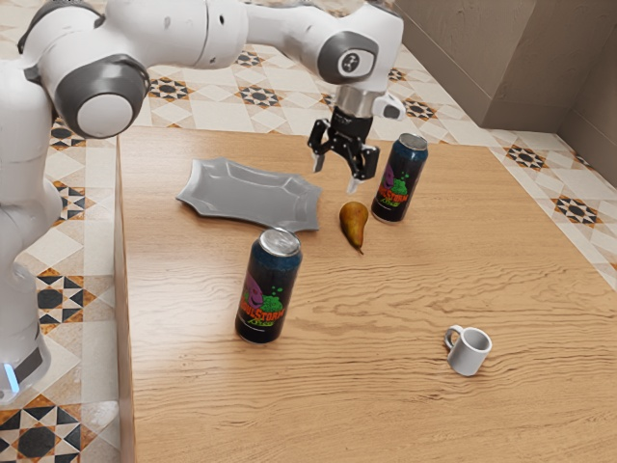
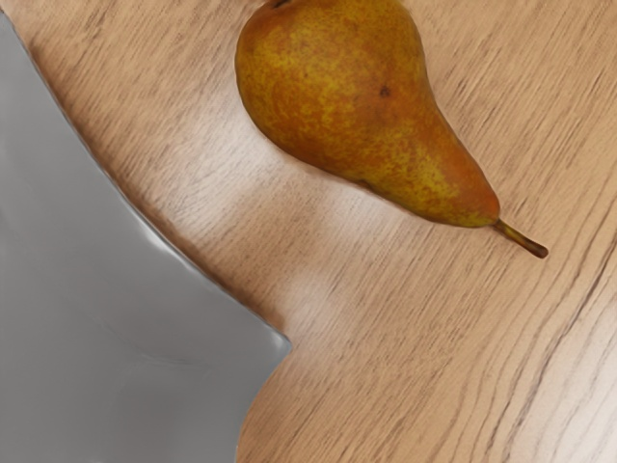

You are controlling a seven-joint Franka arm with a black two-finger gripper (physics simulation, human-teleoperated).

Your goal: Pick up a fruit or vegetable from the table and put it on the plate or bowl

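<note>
1. Pear [image 1: 354,224]: it lies on its side on the counter [image 1: 405,386], just beside the plate's [image 1: 251,193] nearest corner and apart from it. The far can [image 1: 399,178] is close on its other side.
2. Long axis: the fat end points toward the far side of the counter. The stem points toward the near edge, tilted a little to the exterior view's right.
3. Claw [image 1: 335,174]: its fingers are spread wide and hold nothing. It hangs above the counter, clear of everything.
4. Key relation: the pear is lower than the claw and offset a little from it, toward the near edge and the exterior view's right. It is not yet between the fingers.
5. In the wrist view the pear [image 2: 357,106] and the plate's corner [image 2: 87,328] both show, with a strip of bare wood between them.
6. Judgement: the fingers seem to be spread roughly across the pear's axis. A short shift toward the pear and a descent over its fat body should give a grip across the narrow way.
7. Risk: the far can stands close to that path. The near can [image 1: 269,286] and mug [image 1: 469,349] are well apart from it.
</note>
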